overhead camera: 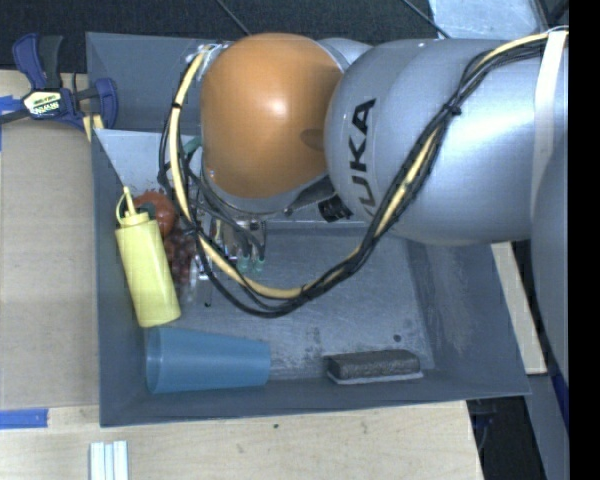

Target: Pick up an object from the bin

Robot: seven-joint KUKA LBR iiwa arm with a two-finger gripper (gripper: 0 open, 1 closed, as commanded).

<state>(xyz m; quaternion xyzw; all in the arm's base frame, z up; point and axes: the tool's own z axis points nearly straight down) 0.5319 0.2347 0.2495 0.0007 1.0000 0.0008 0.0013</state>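
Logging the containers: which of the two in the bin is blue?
The tapered cup lying on its side by the bin's lower wall is blue; the other, a bottle against the left wall, is yellow.

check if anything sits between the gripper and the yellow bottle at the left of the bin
Yes: a small clump of dark reddish-brown things lies against the right side of the yellow bottle, between it and the gripper. The blue cup lies below, clear of that gap.
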